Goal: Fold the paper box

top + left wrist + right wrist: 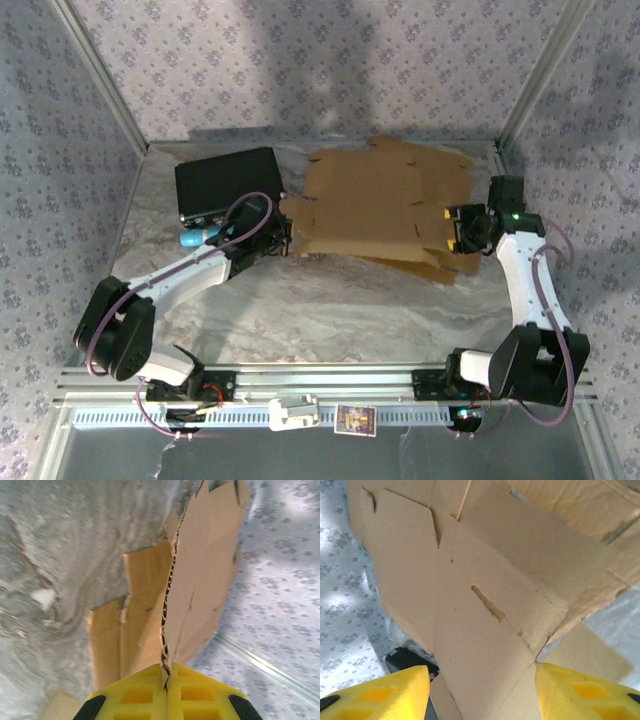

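Observation:
A flat brown cardboard box blank [385,205] lies unfolded at the back middle of the table, over another sheet. My left gripper [287,232] is at its left edge, shut on the corrugated edge of the cardboard [172,600], which runs up from between the yellow fingers [140,695]. My right gripper [458,228] is at the blank's right edge, open, its yellow fingers [385,692] spread wide either side of a cardboard panel [485,610] with a slot in it.
A black case [228,183] lies at the back left, just behind the left arm. A second cardboard sheet [430,268] sticks out under the blank at the front right. Patterned walls close in the table on three sides.

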Robot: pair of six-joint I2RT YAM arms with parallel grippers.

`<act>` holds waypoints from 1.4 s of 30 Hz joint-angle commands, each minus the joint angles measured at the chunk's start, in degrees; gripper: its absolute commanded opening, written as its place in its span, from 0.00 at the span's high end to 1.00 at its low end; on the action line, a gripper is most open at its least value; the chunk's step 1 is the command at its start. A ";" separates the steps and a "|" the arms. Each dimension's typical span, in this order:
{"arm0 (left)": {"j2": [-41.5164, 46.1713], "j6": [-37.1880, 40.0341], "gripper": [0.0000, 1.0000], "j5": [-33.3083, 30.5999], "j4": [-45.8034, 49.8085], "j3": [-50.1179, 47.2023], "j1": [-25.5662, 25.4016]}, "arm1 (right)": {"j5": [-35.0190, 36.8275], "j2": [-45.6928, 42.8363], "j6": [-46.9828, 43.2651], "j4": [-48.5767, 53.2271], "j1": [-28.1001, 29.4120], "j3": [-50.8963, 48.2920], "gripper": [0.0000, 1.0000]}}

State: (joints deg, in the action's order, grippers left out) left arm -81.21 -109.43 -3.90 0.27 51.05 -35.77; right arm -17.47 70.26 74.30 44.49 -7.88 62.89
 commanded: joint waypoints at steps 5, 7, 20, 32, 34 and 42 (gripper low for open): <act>1.54 -7.57 1.00 -4.42 -1.39 1.71 -1.04 | 6.46 -12.35 13.49 12.06 11.95 -2.17 0.32; 1.26 -7.92 1.00 -4.40 -2.25 1.82 -1.34 | 7.29 -15.43 21.14 5.49 19.94 -7.05 0.32; 2.90 -7.48 1.00 -3.16 -2.45 0.77 -2.11 | 20.40 -6.90 35.63 -20.63 44.32 -13.35 0.39; 4.15 -6.95 1.00 -2.43 -2.91 -0.14 -2.08 | 21.36 -3.52 36.17 -22.38 45.64 -15.12 0.49; 4.04 -6.73 1.00 -2.08 -2.75 0.17 -2.08 | 22.12 -3.31 36.28 -26.32 45.46 -17.08 0.51; 4.45 -6.57 1.00 -2.05 -2.38 0.11 -2.19 | 23.19 0.00 33.82 -32.49 44.00 -16.52 0.66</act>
State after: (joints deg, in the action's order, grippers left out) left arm -78.83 -114.74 -6.44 -0.75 51.20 -37.52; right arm 3.75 69.41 108.66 14.02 36.56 45.58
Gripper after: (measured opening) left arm 0.046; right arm 0.349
